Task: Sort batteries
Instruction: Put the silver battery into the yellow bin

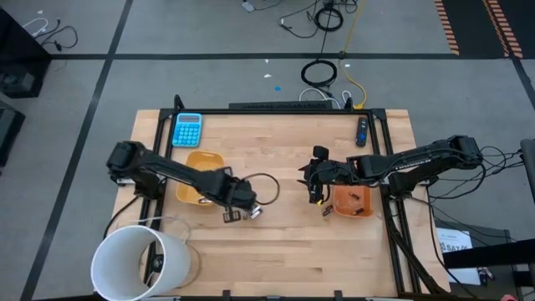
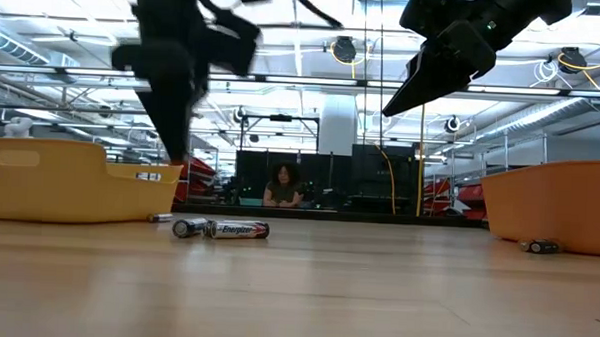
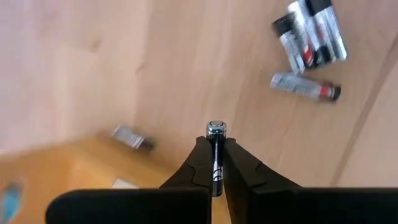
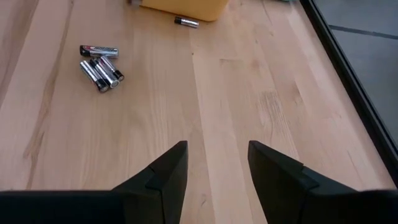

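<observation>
- Battery (image 3: 216,155): slim dark cell clamped between the left gripper (image 3: 215,171) fingers, standing along the finger axis, its silvery cap poking out past the tips.
- Left gripper hangs above the table, just beside the left orange tray (image 1: 203,175). Loose batteries (image 3: 309,32) lie in a cluster on the wood ahead of the fingertips; one more stray cell (image 3: 132,137) lies close to the tray wall.
- Step in hand, as I judge it: carry the held cell over a tray and release.
- To do it well: centre the tips inside the tray rim before opening, lower first so the cell does not bounce out, keep it clear of the wall.
- Right gripper (image 4: 214,171): fingers apart, empty, hovering over bare wood beside the right orange tray (image 1: 352,201); two cells lie against that tray.
</observation>
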Robot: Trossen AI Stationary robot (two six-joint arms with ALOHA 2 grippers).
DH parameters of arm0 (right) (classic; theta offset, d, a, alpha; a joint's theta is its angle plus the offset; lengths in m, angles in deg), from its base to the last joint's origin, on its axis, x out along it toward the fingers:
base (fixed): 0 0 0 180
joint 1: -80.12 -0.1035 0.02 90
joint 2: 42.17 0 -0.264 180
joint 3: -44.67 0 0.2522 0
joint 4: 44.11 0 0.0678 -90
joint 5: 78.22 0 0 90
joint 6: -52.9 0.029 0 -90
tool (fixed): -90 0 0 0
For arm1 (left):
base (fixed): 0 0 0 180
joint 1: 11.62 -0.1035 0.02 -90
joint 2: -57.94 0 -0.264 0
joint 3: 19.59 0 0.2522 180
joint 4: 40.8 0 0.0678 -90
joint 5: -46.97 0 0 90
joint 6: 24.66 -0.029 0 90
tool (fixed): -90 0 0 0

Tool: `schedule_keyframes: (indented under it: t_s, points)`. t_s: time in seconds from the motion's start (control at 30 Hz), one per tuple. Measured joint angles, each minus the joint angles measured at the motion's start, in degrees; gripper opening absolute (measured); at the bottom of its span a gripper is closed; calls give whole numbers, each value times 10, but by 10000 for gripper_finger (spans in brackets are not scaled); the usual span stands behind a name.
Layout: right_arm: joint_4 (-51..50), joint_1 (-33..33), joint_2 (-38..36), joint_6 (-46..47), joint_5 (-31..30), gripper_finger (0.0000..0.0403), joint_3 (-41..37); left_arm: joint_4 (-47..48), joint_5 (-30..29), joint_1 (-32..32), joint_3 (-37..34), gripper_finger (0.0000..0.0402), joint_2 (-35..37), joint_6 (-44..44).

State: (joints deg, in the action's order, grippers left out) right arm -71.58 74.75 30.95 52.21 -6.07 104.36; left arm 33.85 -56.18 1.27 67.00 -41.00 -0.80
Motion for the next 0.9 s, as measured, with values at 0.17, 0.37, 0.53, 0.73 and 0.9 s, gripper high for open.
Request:
schedule_keyframes:
  t_s: [0.17,0.37,0.53,0.73,0.9]
  points:
    - [-6,0,0,1,0,160,0,104,-8,0,-25,17,74,75]
    - [-7,0,0,2,0,160,0,177,-64,4,-77,99,119,120]
    - [-5,0,0,2,0,160,0,172,-113,2,-78,185,125,132]
    - [7,0,0,2,0,160,0,43,-121,-5,-78,201,125,58]
    - [8,0,0,2,0,160,0,-102,-40,-23,-78,201,119,58]
